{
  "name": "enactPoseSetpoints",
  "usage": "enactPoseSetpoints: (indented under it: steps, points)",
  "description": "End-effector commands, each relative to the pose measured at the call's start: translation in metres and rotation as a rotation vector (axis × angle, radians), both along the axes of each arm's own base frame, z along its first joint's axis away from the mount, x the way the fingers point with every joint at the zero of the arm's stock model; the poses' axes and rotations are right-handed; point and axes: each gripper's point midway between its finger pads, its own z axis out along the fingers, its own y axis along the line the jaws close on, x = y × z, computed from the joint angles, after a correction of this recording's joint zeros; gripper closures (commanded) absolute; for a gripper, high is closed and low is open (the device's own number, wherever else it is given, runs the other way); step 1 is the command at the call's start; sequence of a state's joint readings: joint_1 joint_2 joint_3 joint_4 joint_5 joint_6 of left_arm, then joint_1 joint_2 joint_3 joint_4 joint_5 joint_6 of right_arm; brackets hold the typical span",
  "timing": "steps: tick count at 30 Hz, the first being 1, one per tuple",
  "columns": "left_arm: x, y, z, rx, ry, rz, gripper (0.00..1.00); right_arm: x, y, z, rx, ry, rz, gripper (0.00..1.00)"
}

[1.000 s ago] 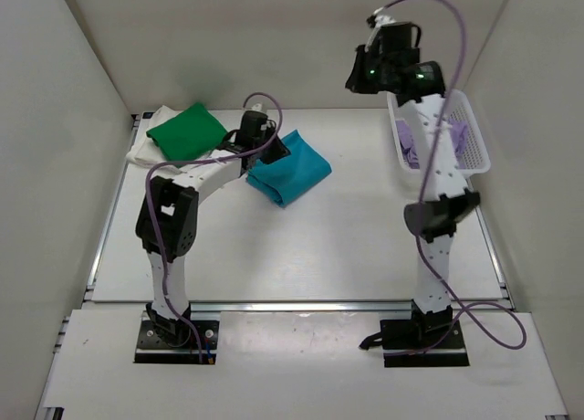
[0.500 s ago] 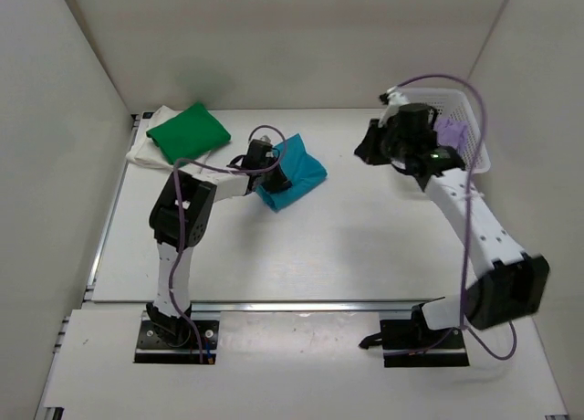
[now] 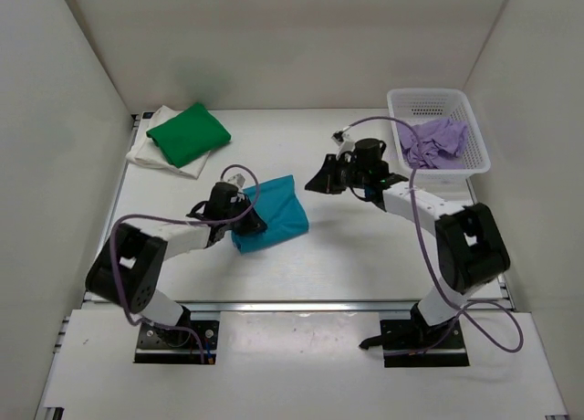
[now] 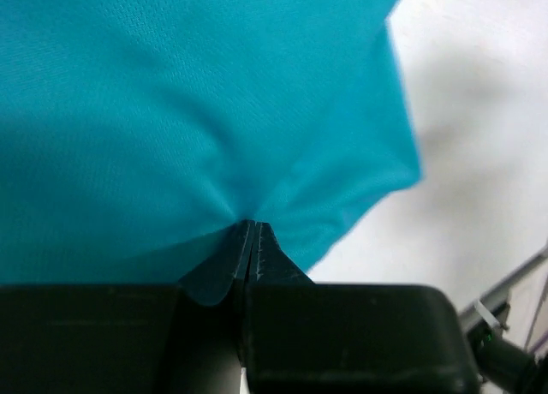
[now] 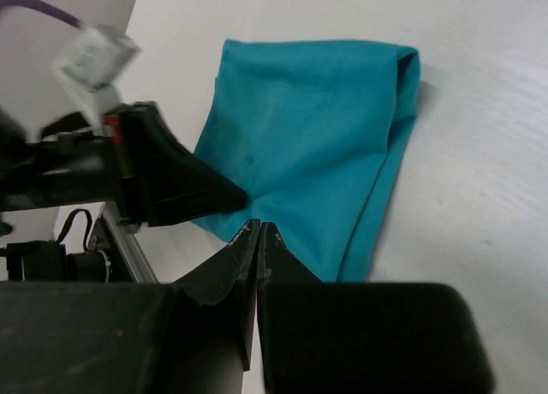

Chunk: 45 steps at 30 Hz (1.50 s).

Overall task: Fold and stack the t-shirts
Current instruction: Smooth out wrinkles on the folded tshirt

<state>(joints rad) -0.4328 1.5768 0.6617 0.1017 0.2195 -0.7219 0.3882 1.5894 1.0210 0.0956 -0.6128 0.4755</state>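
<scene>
Firstly, rear left: green t-shirt (image 3: 187, 134) folded atop cream-white t-shirt (image 3: 149, 152).
Left gripper (image 4: 251, 231): clamped on teal t-shirt (image 3: 274, 221) edge, with the cloth puckered at the tips.
Teal t-shirt: folded, centre-left on table (image 3: 365, 246).
Right gripper (image 5: 259, 231): closed, empty, right of it, apart.
Basket (image 3: 429, 99): lilac t-shirt (image 3: 433, 141) crumpled inside.

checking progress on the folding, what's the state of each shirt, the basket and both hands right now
left hand: shut, pinching an edge of the teal t-shirt
right hand: shut, empty, just right of the teal t-shirt
teal t-shirt: folded, held at its edge
green t-shirt: folded, lying on the cream-white t-shirt
cream-white t-shirt: folded, bottom of the stack
lilac t-shirt: crumpled, unfolded
white mesh basket: upright, holding the lilac t-shirt
</scene>
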Motion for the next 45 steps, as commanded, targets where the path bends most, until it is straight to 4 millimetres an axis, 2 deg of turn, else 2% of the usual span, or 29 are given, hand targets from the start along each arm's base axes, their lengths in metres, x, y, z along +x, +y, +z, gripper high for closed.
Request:
enactPoseSetpoints:
  steps: [1, 3, 4, 5, 7, 10, 11, 12, 13, 14, 15, 17, 19, 23, 25, 28, 29, 30, 31, 33, 34, 36, 37, 40, 41, 45]
  points:
    - [-0.005, 0.006, 0.041, -0.054, -0.122, -0.032, 0.91, -0.007, 0.041, 0.001, 0.131, 0.016, 0.098, 1.00]
    - [-0.004, 0.013, 0.067, -0.078, -0.190, -0.020, 0.91, -0.009, 0.058, -0.005, 0.138, 0.028, 0.131, 1.00]
    - [-0.009, 0.013, 0.071, -0.102, -0.189, -0.024, 0.91, -0.010, 0.066, -0.016, 0.127, 0.050, 0.137, 1.00]
    - [-0.008, 0.019, 0.077, -0.110, -0.208, -0.005, 0.90, -0.007, 0.073, -0.018, 0.123, 0.058, 0.145, 1.00]
    - [-0.013, 0.029, 0.077, -0.093, -0.214, 0.016, 0.90, -0.002, 0.092, -0.038, 0.085, 0.102, 0.160, 0.99]
    - [-0.024, 0.038, 0.049, -0.077, -0.150, 0.028, 0.90, 0.018, 0.098, -0.063, 0.046, 0.129, 0.116, 1.00]
    - [-0.024, 0.036, 0.047, -0.079, -0.153, 0.020, 0.90, 0.023, 0.099, -0.081, 0.030, 0.167, 0.093, 1.00]
    - [-0.029, 0.035, 0.033, -0.066, -0.113, 0.015, 0.90, 0.030, 0.099, -0.078, 0.040, 0.162, 0.089, 1.00]
    - [-0.027, 0.029, 0.028, -0.054, -0.104, -0.001, 0.90, 0.039, 0.098, -0.090, 0.032, 0.187, 0.071, 1.00]
    - [-0.028, 0.028, 0.023, -0.042, -0.088, -0.011, 0.90, 0.040, 0.098, -0.105, 0.015, 0.221, 0.064, 1.00]
    - [-0.027, 0.027, 0.015, -0.024, -0.061, -0.011, 0.90, 0.049, 0.097, -0.107, 0.010, 0.231, 0.045, 1.00]
    - [-0.032, 0.032, 0.000, 0.011, -0.007, -0.007, 0.92, 0.060, 0.090, -0.128, -0.004, 0.287, 0.012, 1.00]
    - [-0.040, 0.045, -0.012, 0.021, 0.021, 0.026, 0.91, 0.064, 0.084, -0.135, 0.003, 0.320, -0.009, 1.00]
    - [-0.051, 0.062, -0.015, 0.004, 0.017, 0.078, 0.91, 0.072, 0.067, -0.142, 0.004, 0.337, -0.067, 1.00]
    - [-0.057, 0.062, -0.010, -0.023, 0.002, 0.082, 0.90, 0.075, 0.062, -0.133, 0.030, 0.323, -0.062, 1.00]
    - [-0.058, 0.064, 0.012, -0.048, -0.063, 0.099, 0.85, 0.069, 0.056, -0.108, 0.050, 0.276, -0.055, 1.00]
    - [-0.056, 0.065, 0.024, -0.043, -0.102, 0.108, 0.83, 0.067, 0.054, -0.097, 0.051, 0.247, -0.050, 1.00]
    - [-0.056, 0.068, 0.027, -0.029, -0.116, 0.123, 0.80, 0.061, 0.054, -0.080, 0.055, 0.212, -0.038, 1.00]
    - [-0.051, 0.068, 0.041, -0.041, -0.159, 0.129, 0.79, 0.058, 0.054, -0.076, 0.044, 0.191, -0.037, 1.00]
    - [-0.047, 0.067, 0.051, -0.067, -0.179, 0.130, 0.77, 0.038, 0.056, -0.060, 0.040, 0.159, -0.008, 1.00]
    - [-0.045, 0.066, 0.054, -0.078, -0.179, 0.129, 0.77, 0.031, 0.058, -0.064, 0.027, 0.161, 0.001, 1.00]
    - [-0.039, 0.064, 0.052, -0.064, -0.160, 0.118, 0.76, 0.003, 0.056, -0.062, 0.035, 0.163, 0.036, 1.00]
    - [-0.037, 0.061, 0.053, -0.061, -0.167, 0.101, 0.75, -0.003, 0.057, -0.064, 0.039, 0.158, 0.043, 1.00]
    - [-0.017, 0.061, 0.050, -0.053, -0.159, 0.126, 0.72, -0.040, 0.048, -0.085, 0.034, 0.211, 0.076, 1.00]
    - [-0.012, 0.058, 0.051, -0.064, -0.166, 0.122, 0.72, -0.043, 0.048, -0.088, 0.036, 0.210, 0.079, 1.00]
    - [0.011, 0.056, 0.045, -0.037, -0.142, 0.141, 0.71, -0.055, 0.038, -0.125, 0.014, 0.309, 0.076, 1.00]
